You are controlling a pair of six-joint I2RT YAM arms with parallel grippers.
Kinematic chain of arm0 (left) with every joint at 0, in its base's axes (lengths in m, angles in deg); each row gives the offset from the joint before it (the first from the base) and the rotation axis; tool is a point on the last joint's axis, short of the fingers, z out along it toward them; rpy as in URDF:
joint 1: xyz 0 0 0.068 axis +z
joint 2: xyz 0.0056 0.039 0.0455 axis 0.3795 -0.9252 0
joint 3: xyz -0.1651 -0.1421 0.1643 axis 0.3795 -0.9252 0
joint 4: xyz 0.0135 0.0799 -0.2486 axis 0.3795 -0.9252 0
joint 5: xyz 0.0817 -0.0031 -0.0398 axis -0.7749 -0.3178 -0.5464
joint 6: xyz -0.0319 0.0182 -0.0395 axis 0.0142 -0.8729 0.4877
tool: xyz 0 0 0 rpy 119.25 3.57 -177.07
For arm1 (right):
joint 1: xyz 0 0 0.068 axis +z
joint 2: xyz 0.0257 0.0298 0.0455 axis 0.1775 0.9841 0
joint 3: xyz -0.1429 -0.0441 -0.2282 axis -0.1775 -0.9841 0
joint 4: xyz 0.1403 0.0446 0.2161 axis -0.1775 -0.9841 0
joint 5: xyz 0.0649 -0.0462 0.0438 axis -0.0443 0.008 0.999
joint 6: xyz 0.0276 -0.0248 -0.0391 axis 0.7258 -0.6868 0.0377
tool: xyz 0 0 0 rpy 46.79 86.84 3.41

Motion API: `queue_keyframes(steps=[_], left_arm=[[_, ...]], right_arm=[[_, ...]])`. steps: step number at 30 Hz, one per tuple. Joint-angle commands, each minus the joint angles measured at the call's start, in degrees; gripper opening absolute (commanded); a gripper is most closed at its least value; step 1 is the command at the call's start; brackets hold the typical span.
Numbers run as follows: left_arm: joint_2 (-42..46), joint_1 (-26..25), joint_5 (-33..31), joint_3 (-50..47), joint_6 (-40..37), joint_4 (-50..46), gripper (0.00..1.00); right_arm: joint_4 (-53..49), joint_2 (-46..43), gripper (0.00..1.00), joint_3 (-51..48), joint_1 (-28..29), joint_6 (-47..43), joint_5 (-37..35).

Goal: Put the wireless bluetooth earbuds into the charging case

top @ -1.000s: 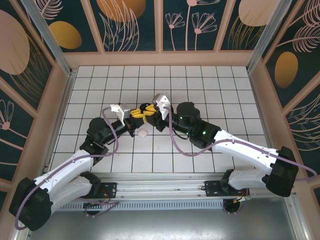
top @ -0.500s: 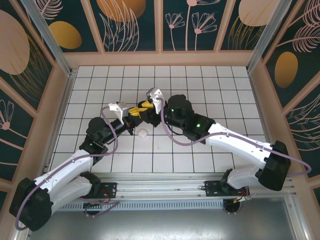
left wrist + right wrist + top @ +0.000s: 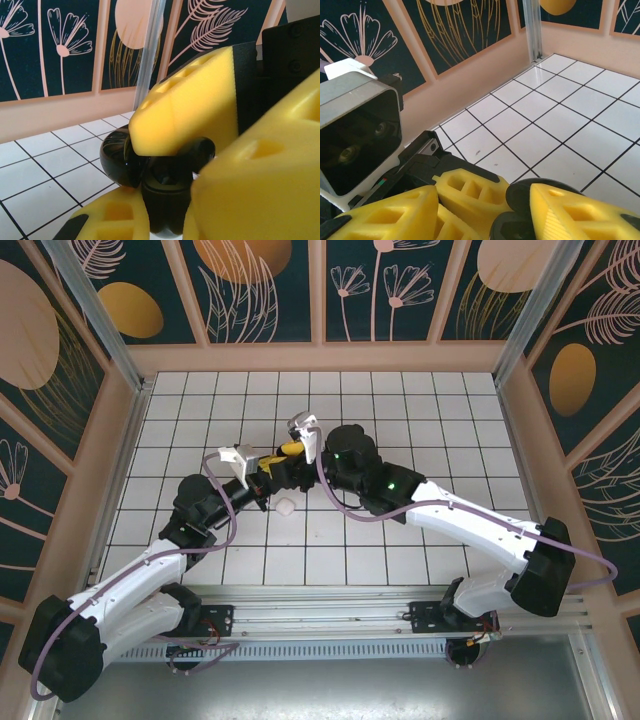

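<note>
Two claws meet at a black charging case above mid-tabletop [image 3: 400, 400].
My left claw [image 3: 170, 210] is clamped on the glossy black case [image 3: 125, 160]. My right claw [image 3: 485, 210], fingers apart, straddles it. A small white piece [image 3: 285, 507] lies just beneath, nearer my left arm.

Seen from above, the left claw [image 3: 268, 470] and right claw [image 3: 285, 455] crowd together, hiding the black case [image 3: 125, 160]; in the left wrist view it is blurred and half covered by yellow fingers [image 3: 190, 100]; the right wrist view's lower edge crops it; the white speck [image 3: 286, 507] on the tabletop [image 3: 400, 410] is too small to tell.
</note>
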Motion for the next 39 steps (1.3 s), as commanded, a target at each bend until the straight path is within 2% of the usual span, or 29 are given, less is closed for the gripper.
queue_keyframes(steps=[1, 8, 24, 39], left_arm=[[1.2, -0.4, 1.3, 1.4, 0.5, 4.3, 0.00], [1.3, -0.4, 1.6, 1.2, 0.6, 4.0, 0.00], [0.8, -0.5, 2.6, 1.9, 1.3, 4.1, 0.00], [1.0, -0.5, 3.2, 1.1, 2.2, 5.2, 0.00]], right_arm=[[-4.3, -0.1, 0.55, 2.3, 0.2, 4.0, -2.6], [-5.9, -0.4, 0.60, 5.4, -1.8, 8.4, 0.1], [-4.9, -0.9, 0.61, 6.1, -4.9, 13.5, 7.1], [-5.1, -2.8, 0.61, 9.1, -8.6, 14.1, 9.2]])
